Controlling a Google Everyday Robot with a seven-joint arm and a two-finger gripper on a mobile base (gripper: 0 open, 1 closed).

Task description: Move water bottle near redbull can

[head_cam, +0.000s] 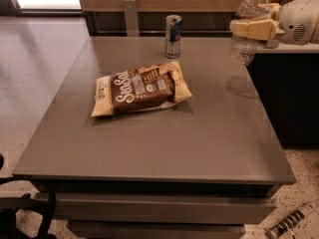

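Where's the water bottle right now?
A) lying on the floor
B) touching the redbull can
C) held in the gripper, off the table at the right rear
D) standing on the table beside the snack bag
C: the gripper is clamped round the water bottle, whose base hangs above its shadow on the table; the redbull can stands apart to its left.
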